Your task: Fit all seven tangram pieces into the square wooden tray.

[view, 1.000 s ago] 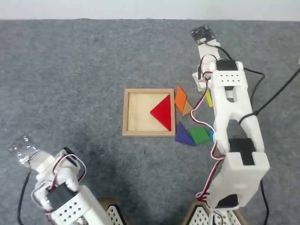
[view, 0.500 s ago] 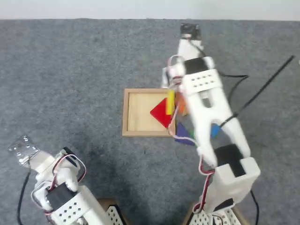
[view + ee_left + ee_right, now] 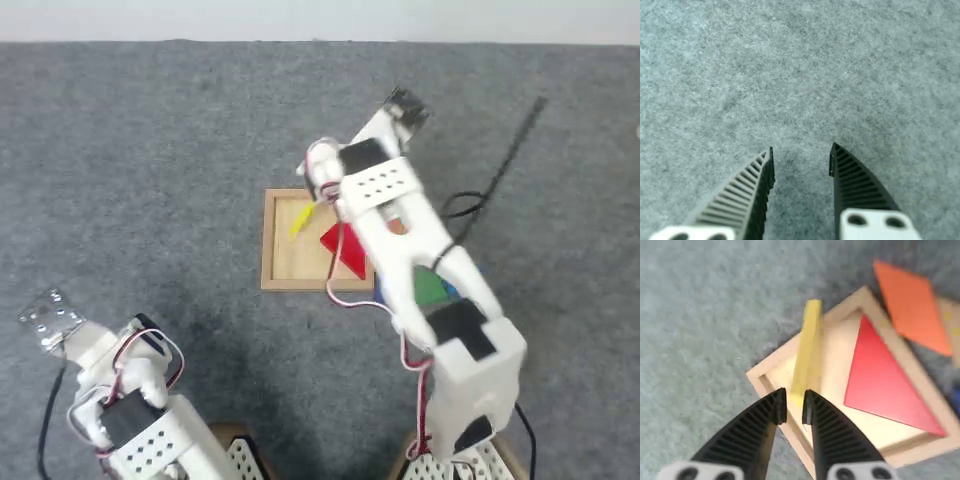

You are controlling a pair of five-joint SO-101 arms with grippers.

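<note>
Yellow piece is up, pinched by 1 end between the right gripper, fingers drawn narrow on it, and it rides on its thin edge, tilted, not flat. It hangs over the tray near the far left corner, over bare wood just inside the rim. 1 piece is home already: the red triangle, lying flat against the tray's right edge. Just outside that edge the orange piece waits on the grey mat, and the green piece peeks out beside the right arm, near the tray's near right corner. The left gripper hovers over bare mat at the table's near left corner, fingers moderately apart, holding nothing.

Now the danger. With a grip on only 1 end, the yellow piece could swing or slip as it comes down. Let go on edge, it may topple across the rim, or lean on the red triangle instead of lying flat. The forearm also hangs over the loose pieces by the right edge, so a low sweep could scatter them.
</note>
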